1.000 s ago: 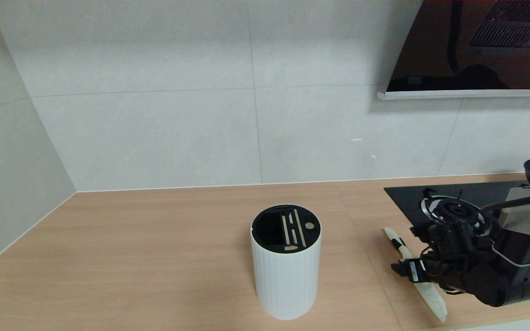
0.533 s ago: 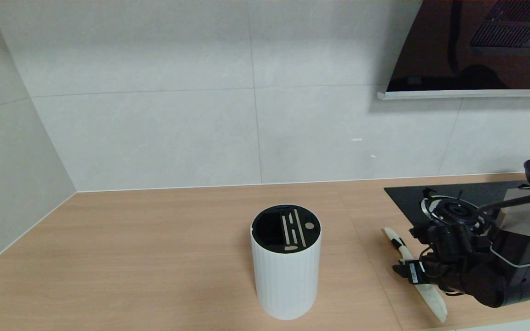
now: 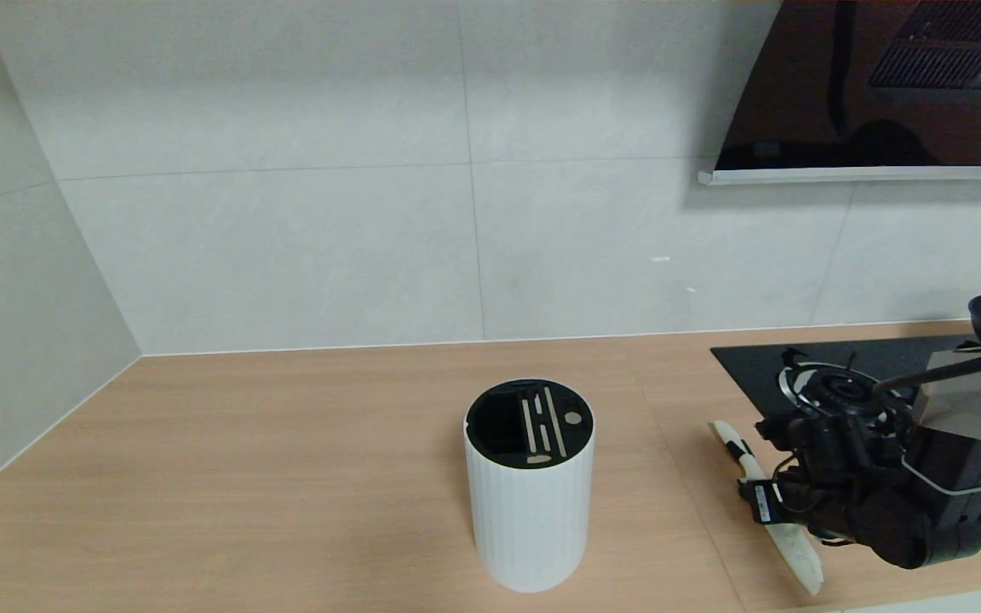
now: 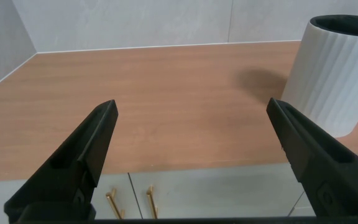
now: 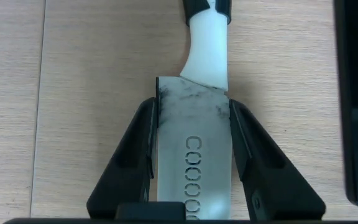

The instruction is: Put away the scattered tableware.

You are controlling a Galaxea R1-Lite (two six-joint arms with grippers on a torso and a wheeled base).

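Knife lies flat on the tabletop beside the stove, right of the white slotted holder. My right tool pinches the blade from 2 sides, probably for lifting it holderward. My left tool gapes wide, holding nothing.

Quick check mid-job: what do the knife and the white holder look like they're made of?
The knife has a matte whitish-grey blade with dark smudges and no metallic glint, so probably ceramic or coated; its white handle looks like plastic. The holder has a white, ribbed, matte wall, plastic or ceramic, I cannot tell which; its black slotted top looks like plastic.
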